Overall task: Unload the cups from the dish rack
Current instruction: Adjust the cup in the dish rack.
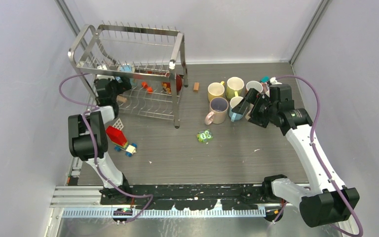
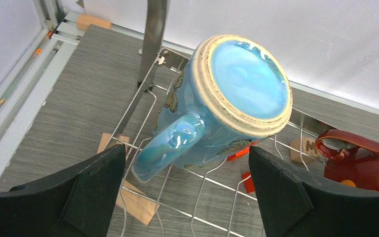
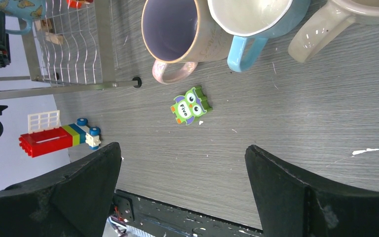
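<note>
The steel dish rack (image 1: 176, 59) stands at the far left of the table (image 1: 256, 148), with a cluster of mugs (image 1: 218, 106) set down to its right, near the wide-open, empty right gripper (image 3: 182, 168). On the rack's lower tier a glossy blue mug (image 2: 227, 103) stands upside down, base up, by the left gripper (image 2: 185, 173), whose jaws gape wide with nothing held. Glazed ceramic is likely rigid, slick, weighty and chippable; its handle (image 2: 172, 143), pointing between the fingers (image 2: 94, 187), looks the surest hold.
</note>
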`<action>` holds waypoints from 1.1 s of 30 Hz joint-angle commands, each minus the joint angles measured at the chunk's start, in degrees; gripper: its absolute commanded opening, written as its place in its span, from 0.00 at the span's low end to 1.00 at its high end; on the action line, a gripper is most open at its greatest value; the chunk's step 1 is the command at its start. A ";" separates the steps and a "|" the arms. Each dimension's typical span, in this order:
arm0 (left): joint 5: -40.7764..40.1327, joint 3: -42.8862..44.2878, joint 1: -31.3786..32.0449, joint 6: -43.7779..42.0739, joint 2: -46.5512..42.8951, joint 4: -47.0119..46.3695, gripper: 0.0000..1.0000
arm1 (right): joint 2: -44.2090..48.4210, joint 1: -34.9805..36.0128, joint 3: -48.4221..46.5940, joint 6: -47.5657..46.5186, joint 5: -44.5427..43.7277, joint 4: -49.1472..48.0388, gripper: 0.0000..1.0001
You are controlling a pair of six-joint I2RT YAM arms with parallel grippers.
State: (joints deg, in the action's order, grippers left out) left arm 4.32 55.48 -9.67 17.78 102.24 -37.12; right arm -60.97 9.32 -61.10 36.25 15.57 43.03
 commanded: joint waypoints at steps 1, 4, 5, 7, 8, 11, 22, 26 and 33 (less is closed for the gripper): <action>5.55 2.61 -1.07 1.49 1.83 -1.71 0.94 | 1.58 0.49 0.14 -0.92 0.42 -2.15 1.00; 7.31 2.57 -1.13 3.18 2.85 -2.59 0.87 | 1.66 0.52 0.32 -0.92 0.36 -2.16 1.00; 7.71 2.40 -1.14 3.82 3.17 -3.37 0.85 | 1.74 0.51 0.36 -0.92 0.26 -2.16 1.00; 8.76 2.34 -1.22 4.89 3.80 -3.95 0.81 | 1.88 0.52 0.53 -1.00 0.12 -2.16 1.00; 9.12 2.29 -1.27 5.49 3.98 -4.19 0.77 | 1.83 0.49 0.59 -1.00 0.07 -2.16 1.00; 10.12 2.13 -1.31 7.10 4.28 -4.77 0.69 | 1.74 0.60 0.87 -1.01 0.07 -2.29 1.00; 9.87 0.06 -1.40 10.42 4.02 -5.56 0.49 | 1.75 0.61 1.59 -1.01 0.07 -2.57 1.00; 9.03 0.56 -1.40 10.95 4.30 -2.92 0.41 | 1.83 0.60 1.94 -1.08 0.16 -2.60 1.00; 5.33 -1.52 -1.40 13.96 2.85 -1.28 0.25 | 1.62 0.63 2.34 -1.04 0.27 -2.97 1.00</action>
State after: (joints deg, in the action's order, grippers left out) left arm 13.06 55.86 -10.20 27.09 105.47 -41.56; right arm -60.60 9.65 -59.20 36.10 15.55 42.02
